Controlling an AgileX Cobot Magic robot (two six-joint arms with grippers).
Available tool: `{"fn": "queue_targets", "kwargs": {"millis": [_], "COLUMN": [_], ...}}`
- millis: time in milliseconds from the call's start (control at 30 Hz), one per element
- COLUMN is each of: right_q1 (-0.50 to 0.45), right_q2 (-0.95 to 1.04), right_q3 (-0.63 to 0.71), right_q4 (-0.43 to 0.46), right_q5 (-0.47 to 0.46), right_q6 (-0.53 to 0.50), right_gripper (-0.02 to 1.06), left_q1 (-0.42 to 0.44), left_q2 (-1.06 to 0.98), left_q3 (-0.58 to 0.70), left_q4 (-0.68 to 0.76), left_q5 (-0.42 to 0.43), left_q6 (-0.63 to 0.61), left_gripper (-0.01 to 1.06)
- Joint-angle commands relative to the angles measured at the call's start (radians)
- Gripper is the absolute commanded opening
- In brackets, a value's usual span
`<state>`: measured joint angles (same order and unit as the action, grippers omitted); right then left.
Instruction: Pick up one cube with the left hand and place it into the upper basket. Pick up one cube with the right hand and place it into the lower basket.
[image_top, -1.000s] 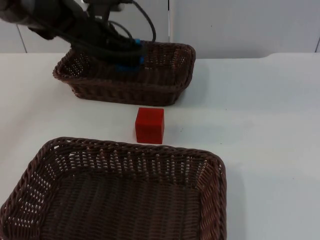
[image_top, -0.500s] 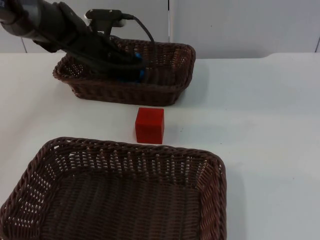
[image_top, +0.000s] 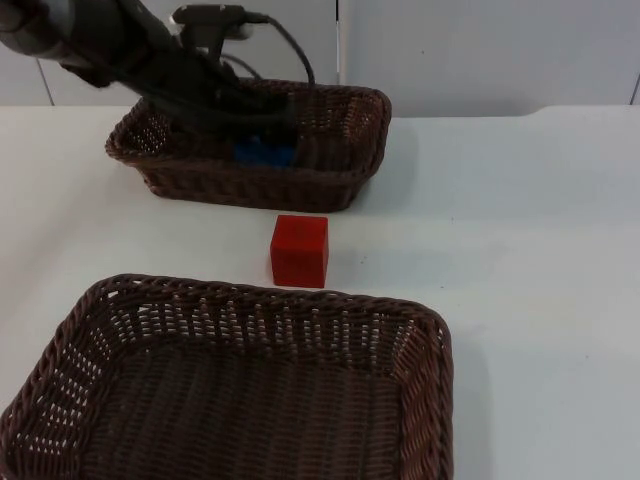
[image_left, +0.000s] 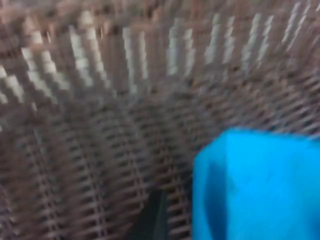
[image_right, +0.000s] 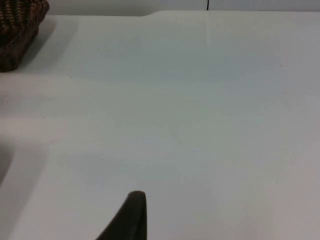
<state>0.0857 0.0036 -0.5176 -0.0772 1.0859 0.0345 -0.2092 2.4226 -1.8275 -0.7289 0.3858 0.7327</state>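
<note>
While left pincer (image_top: 268, 128) reaches into upper brown wicker basket (image_top: 340, 180), grip unclear, blue cube (image_top: 264, 153) sits just below it; lower brown wicker basket (image_top: 420, 330) holds nothing.

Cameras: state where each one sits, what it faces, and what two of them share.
Top view: fixed above, looking down and forward at the red cube, lower basket and upper basket; the left arm reaches into the upper basket.
Left wrist view: on the left arm, facing the upper basket's weave and blue cube.
Right wrist view: on the waiting right arm, facing the table.
Shared: top and left wrist views both show the blue cube.
</note>
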Motion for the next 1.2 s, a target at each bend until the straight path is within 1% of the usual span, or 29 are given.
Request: {"fn": "queue_targets", "kwargs": {"millis": [0, 167, 300, 467, 600, 700, 833, 900, 967, 1100, 1167], "right_q1": [-0.006, -0.006, -0.006, -0.006, -0.006, -0.006, -0.006, -0.006, -0.006, -0.006, -0.006], "right_q2": [-0.004, -0.004, -0.004, -0.004, -0.004, -0.004, -0.004, -0.004, -0.004, -0.004, -0.004], "right_q3": [0.002, 0.002, 0.002, 0.002, 0.002, 0.002, 0.002, 0.002, 0.002, 0.002, 0.002], "right_q4": [-0.002, -0.002, -0.005, -0.005, -0.003, -0.003, -0.003, -0.003, -0.003, -0.003, -0.003], "right_q5": [-0.006, -0.006, -0.006, -0.006, -0.006, -0.006, -0.006, -0.006, -0.006, -0.006, -0.006], "right_q6": [-0.001, -0.001, -0.001, -0.001, -0.001, -0.001, -0.001, -0.001, -0.001, -0.001, -0.001], "right_gripper": [1.05, 1.05, 1.05, 1.05, 1.05, 1.05, 1.05, 1.05, 1.05, 1.05, 1.05], "left_q1": [0.001, 0.001, 0.001, 0.001, 0.001, 0.001, 0.001, 0.001, 0.001, 0.001, 0.001], "left_q2": [-0.056, -0.146, -0.243, -0.289, -0.34, -0.35, -0.363, -0.369, -0.369, -0.392, -0.404], "left_q3": [-0.011, -0.011, -0.011, -0.011, -0.011, -0.011, -0.011, -0.011, -0.011, -0.007, 0.005], "left_q4": [-0.016, -0.016, -0.013, -0.009, -0.003, 0.005, 0.025, 0.042, 0.044, 0.085, 0.102], "left_q5": [0.019, 0.058, 0.12, 0.16, 0.227, 0.239, 0.246, 0.25, 0.252, 0.289, 0.289], "left_q6": [-0.008, -0.008, -0.008, -0.008, -0.008, -0.015, -0.049, -0.087, -0.09, -0.12, -0.127], "left_gripper": [0.9, 0.9, 0.9, 0.9, 0.9, 0.9, 0.9, 0.9, 0.9, 0.9, 0.9]}}
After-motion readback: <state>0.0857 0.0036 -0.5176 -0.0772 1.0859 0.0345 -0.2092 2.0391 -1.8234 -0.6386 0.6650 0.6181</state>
